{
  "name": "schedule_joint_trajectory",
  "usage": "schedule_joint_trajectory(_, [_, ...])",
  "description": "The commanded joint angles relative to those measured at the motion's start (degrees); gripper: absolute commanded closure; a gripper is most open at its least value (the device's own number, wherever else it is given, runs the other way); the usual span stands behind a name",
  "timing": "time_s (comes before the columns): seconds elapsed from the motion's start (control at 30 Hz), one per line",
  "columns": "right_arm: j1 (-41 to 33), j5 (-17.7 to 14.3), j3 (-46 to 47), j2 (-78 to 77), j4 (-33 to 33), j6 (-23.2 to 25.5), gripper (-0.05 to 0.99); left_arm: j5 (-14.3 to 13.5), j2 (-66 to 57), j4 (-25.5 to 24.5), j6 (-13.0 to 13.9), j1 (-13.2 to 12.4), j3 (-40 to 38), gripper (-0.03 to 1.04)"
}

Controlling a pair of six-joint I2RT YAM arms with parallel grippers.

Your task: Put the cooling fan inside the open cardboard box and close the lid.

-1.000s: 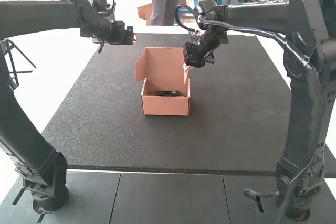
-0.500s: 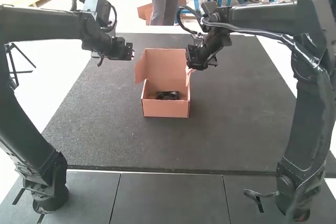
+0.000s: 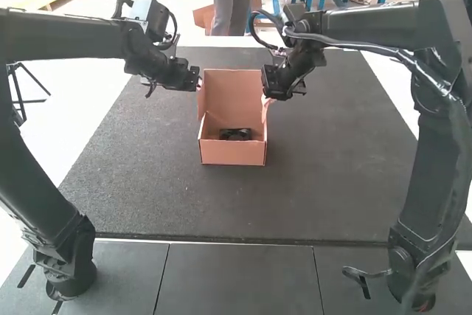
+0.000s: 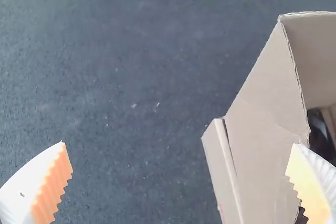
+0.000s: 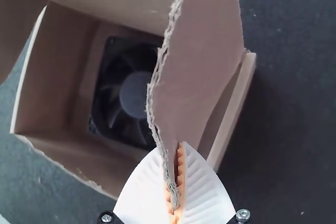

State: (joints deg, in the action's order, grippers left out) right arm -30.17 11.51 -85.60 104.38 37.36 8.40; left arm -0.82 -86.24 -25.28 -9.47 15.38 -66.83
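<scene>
– where's the black square cooling fan (image 5: 128, 98)?
– flat on the floor of the open brown cardboard box (image 3: 232, 149), which stands on the dark grey mat (image 3: 332, 167).
– the right gripper (image 5: 176, 182)?
– its white ribbed fingers (image 5: 149, 192) are clenched on the torn edge of the box's right side flap (image 5: 205, 66), which stands upright.
– and the left gripper (image 3: 190, 79)?
– fingers spread wide, holding nothing, just beside the box's upper left side.

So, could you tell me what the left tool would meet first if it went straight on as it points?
Most likely the left side flap of the cardboard box: the open left tool points at it from close by. Depth is unclear, so it might pass onto the mat.
</scene>
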Motion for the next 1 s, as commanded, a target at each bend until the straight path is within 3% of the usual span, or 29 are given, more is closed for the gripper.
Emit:
schedule_joint_trajectory(0.0, [-1.29,0.88,1.32,-2.07,0.16,0.30,0.95,1.00,0.72,-0.03,0.69,0.18,0.29,0.04])
schedule_joint_trajectory(0.17, [-1.64,1.15,2.11,-2.78,-0.54,0.47,0.95,1.52,1.77,0.93,0.60,0.27,1.61,0.04])
schedule_joint_trajectory(0.37, [-1.56,1.24,2.28,-2.78,-0.54,0.56,0.95,4.51,3.00,1.55,0.60,0.36,2.14,0.04])
schedule_joint_trajectory(0.97, [-1.64,1.32,2.63,-2.78,-0.54,0.56,0.95,7.41,5.64,1.81,-0.02,1.15,6.10,0.04])
